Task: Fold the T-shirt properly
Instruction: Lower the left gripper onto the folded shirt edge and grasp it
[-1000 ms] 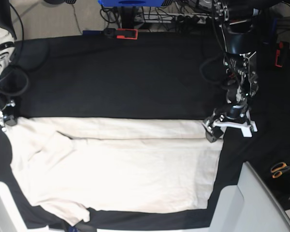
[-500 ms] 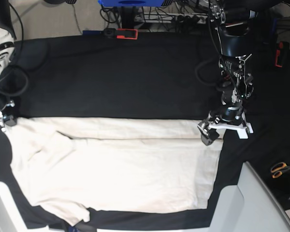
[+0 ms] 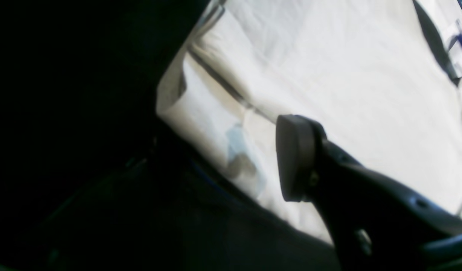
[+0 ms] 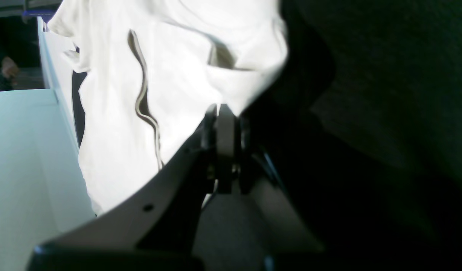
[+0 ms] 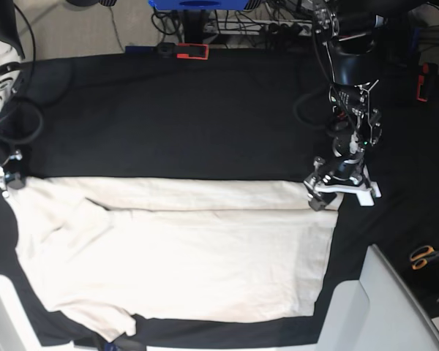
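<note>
I have the T-shirt (image 5: 183, 248) spread flat on the black table (image 5: 205, 110), its far strip folded over. My right gripper (image 4: 223, 113) is clamped on its corner. My left gripper (image 5: 335, 191) straddles the opposite corner, jaws partly apart; I judge it needs closing before lifting.

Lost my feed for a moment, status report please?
Right gripper shut on T-shirt corner. Left gripper at opposite top corner, jaws partly open, grip unclear. Shirt flat, top edge folded. Nothing in the way.
</note>
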Available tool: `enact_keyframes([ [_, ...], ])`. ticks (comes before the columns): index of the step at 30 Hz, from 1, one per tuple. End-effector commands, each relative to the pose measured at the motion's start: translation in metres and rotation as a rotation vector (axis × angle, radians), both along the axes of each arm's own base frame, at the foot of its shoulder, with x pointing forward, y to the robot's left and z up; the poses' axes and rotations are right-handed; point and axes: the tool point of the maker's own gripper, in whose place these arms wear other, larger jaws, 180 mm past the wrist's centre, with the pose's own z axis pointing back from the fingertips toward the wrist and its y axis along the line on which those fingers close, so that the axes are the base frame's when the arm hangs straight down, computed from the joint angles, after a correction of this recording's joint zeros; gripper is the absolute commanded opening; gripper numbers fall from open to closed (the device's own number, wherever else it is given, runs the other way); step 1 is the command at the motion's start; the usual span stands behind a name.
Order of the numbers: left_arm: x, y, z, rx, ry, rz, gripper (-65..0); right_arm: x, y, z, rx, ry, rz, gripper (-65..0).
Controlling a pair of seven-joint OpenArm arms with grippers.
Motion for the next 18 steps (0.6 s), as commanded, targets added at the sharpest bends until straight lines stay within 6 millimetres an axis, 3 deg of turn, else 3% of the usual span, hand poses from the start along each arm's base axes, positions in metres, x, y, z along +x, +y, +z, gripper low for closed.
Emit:
enact_keyframes([
  [1,-0.001,0.005,-0.006,-0.02,0.037,0.029,-29.6,0.009,-0.018,0.016,-0.033,-0.045,-0.017,-65.0],
  [4,-0.004,0.011,-0.019,-0.063,0.074,0.076,-29.6,0.006,-0.018,0.014,-0.033,-0.038,-0.017,-65.0],
  [16,0.0,-0.002,-0.021,-0.066,0.08,0.043,-30.1,0.006,-0.018,0.015,-0.035,-0.04,-0.017,-65.0],
  [18,-0.001,-0.001,-0.022,-0.065,0.083,0.046,-33.2,0.007,-0.018,0.015,-0.035,-0.041,-0.017,-65.0],
])
